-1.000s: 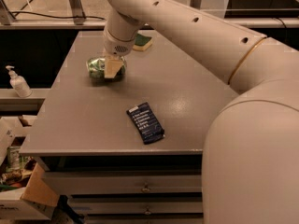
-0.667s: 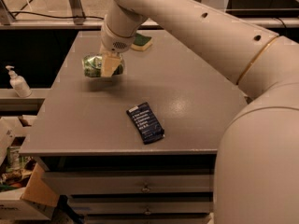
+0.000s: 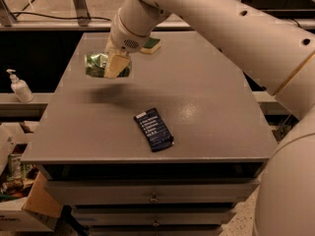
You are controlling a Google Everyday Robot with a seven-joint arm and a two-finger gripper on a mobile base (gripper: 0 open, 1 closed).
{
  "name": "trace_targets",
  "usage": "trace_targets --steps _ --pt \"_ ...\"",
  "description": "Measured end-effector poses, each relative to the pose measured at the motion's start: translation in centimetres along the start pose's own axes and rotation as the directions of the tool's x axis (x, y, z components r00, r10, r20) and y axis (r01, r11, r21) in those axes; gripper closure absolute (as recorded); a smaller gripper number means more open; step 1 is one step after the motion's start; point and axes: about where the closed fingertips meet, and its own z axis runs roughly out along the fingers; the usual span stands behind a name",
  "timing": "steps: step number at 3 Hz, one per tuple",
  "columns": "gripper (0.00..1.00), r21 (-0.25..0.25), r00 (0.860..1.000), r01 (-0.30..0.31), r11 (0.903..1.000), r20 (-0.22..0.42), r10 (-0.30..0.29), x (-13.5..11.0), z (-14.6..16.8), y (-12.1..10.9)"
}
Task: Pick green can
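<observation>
The robot's arm point(image 3: 221, 23) is fat, round and creamy white, with little dark holes in a row (and a thin tan line near the big end), and its gripper point(image 3: 112, 63), up over the far left of the table point(image 3: 206, 107), has a pale yellow finger point(image 3: 117, 67).

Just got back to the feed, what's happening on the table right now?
The arm's tool is shut on the green can and holds it in the air over the far left part of the table, a shadow beneath. A dark blue packet lies flat near the front edge; a sponge sits at the far edge.
</observation>
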Motion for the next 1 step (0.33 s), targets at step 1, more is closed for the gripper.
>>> trace_targets --steps 1 --pt "1.0 0.0 1.0 0.0 1.0 0.0 0.0 0.0 0.01 0.0"
